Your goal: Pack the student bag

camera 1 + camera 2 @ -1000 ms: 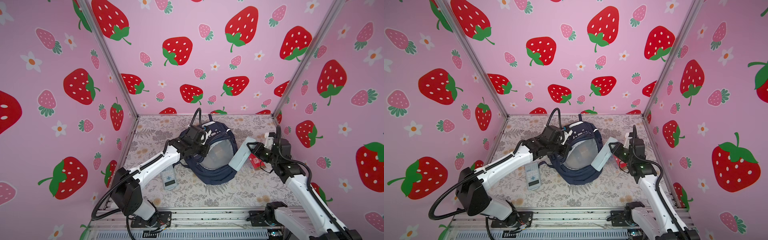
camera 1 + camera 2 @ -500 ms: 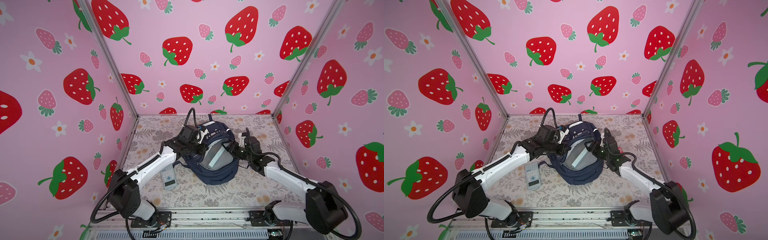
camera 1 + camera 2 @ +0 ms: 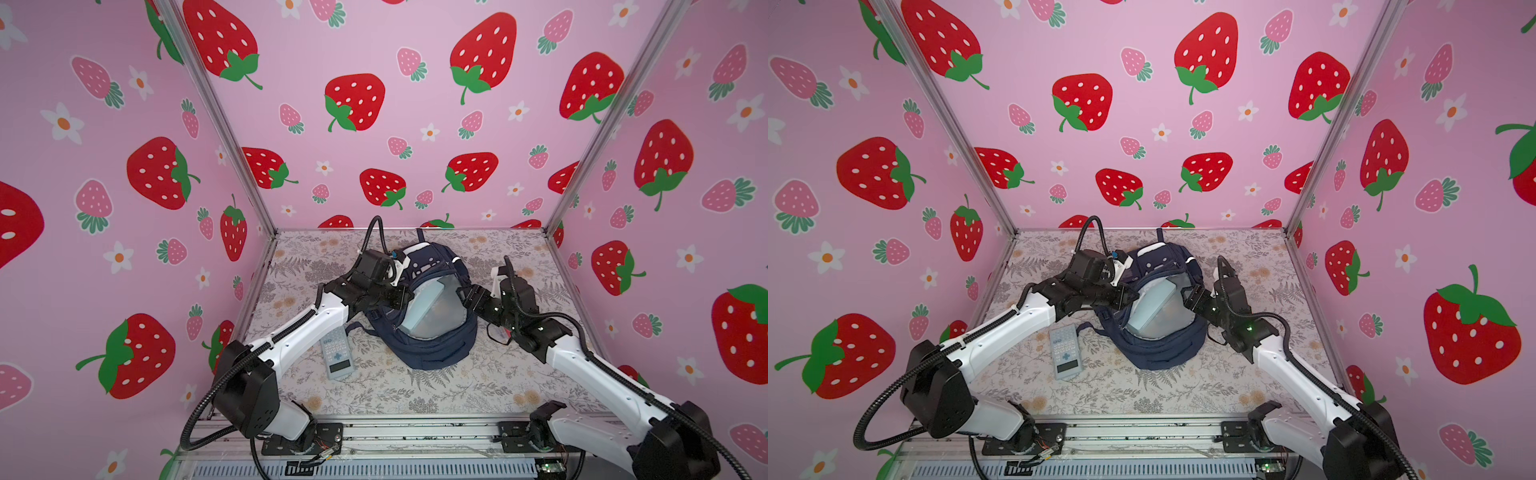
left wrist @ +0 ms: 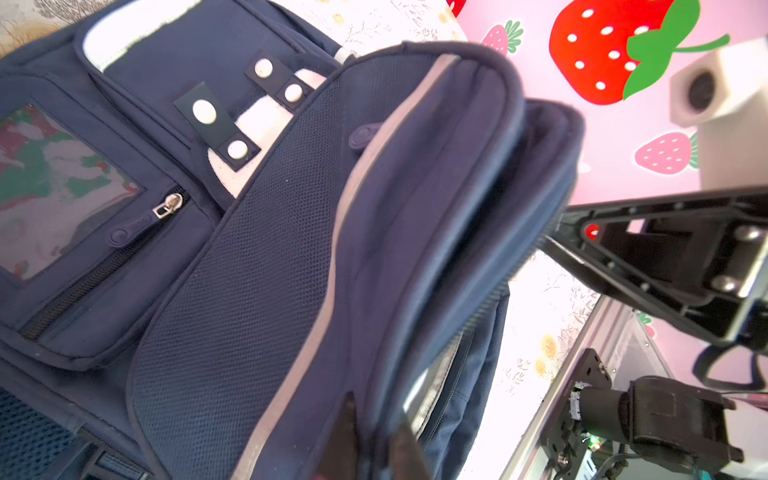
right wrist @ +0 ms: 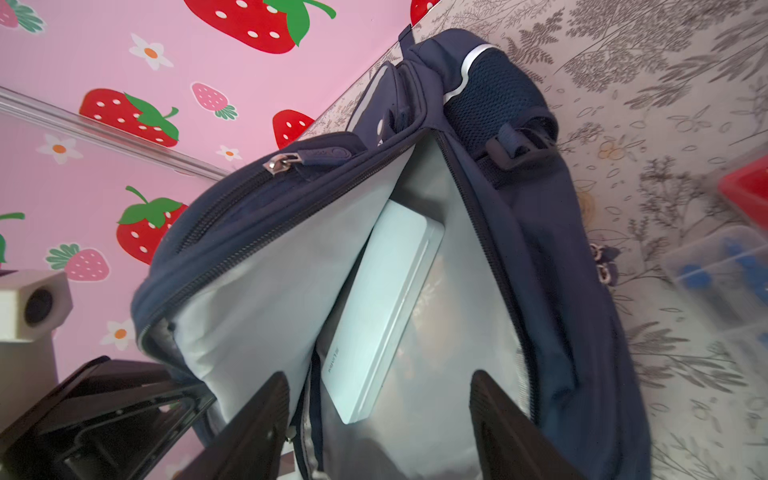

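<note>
The student bag [image 3: 436, 349] [image 3: 1163, 353], navy blue, lies mid-table with its main compartment gaping. My left gripper [image 3: 405, 297] [image 4: 374, 444] is shut on the left edge of the opening and holds the flap [image 4: 415, 208] up. A pale blue flat box [image 3: 424, 305] [image 5: 382, 307] leans inside against the grey lining, free of both grippers. My right gripper [image 3: 463, 293] [image 5: 378, 374] stands open at the right rim of the mouth, its fingers wide apart and just short of the box.
A grey calculator [image 3: 337, 353] [image 3: 1065, 351] lies on the floral mat left of the bag, under my left arm. A red box [image 5: 748, 187] and a clear plastic box with blue pieces [image 5: 723, 274] sit right of the bag. Pink walls close three sides.
My right gripper carried the pale blue box from the right of the bag into its opening, let go and opened. The left gripper kept hold of the flap.
</note>
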Controlling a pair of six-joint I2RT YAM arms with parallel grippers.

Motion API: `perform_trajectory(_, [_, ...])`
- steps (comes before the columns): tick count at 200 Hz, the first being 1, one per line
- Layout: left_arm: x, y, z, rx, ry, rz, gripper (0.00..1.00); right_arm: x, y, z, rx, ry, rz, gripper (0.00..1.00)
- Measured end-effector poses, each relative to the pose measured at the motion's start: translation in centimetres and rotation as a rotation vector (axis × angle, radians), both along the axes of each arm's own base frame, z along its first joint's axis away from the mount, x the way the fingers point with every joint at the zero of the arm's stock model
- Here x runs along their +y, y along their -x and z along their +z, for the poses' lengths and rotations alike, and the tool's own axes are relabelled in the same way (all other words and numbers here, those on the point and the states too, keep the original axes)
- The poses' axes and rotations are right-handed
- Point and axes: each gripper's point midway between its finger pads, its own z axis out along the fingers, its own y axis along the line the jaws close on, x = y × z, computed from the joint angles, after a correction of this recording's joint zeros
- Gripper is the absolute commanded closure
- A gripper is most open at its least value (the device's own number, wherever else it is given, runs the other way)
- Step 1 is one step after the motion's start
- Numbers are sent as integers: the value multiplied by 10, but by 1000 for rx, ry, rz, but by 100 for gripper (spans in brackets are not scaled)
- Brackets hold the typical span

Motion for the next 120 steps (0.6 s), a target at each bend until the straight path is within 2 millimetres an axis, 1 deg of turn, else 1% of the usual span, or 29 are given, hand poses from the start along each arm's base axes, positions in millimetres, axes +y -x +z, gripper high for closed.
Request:
perform_trajectory(20, [6, 11, -4, 22, 19, 9, 44, -8, 10, -5, 7, 62, 13, 30])
perform_trajectory(22, [6, 12, -4, 18, 18, 5, 41, -9, 10, -5, 7, 65, 14, 30])
perform_trajectory(24, [7, 13, -3, 16, 18, 5, 35, -10, 11, -5, 8, 71, 14, 30])
perform_trajectory(30, [9, 15, -1, 10, 21, 9, 20, -13, 15, -4, 8, 86, 18, 29])
perform_trajectory(34, [10, 16, 1, 9, 29, 18, 15, -14, 17, -3, 4, 95, 20, 29])
perform_trajectory(40, [14, 17, 3, -2, 27, 28, 11, -16, 19, -1, -1, 102, 24, 28])
perform_trajectory(53, [24, 18, 12, -36, 18, 69, 7, -19, 24, 8, -29, 109, 36, 28])
perform_trajectory(62, [35, 18, 19, -70, 1, 110, 4, -21, 27, 15, -49, 110, 42, 27])
perform_trajectory(71, [46, 19, 26, -102, -17, 150, 0, -23, 30, 23, -74, 106, 49, 27])
perform_trajectory(91, [77, 26, 37, -168, -64, 259, 1, -23, 35, 34, -107, 94, 68, 27])
perform_trajectory(108, [104, 36, 38, -192, -102, 336, 1, -18, 39, 37, -116, 80, 98, 27])
perform_trajectory(120, [120, 44, 31, -180, -126, 385, 1, -13, 41, 38, -121, 67, 120, 27])
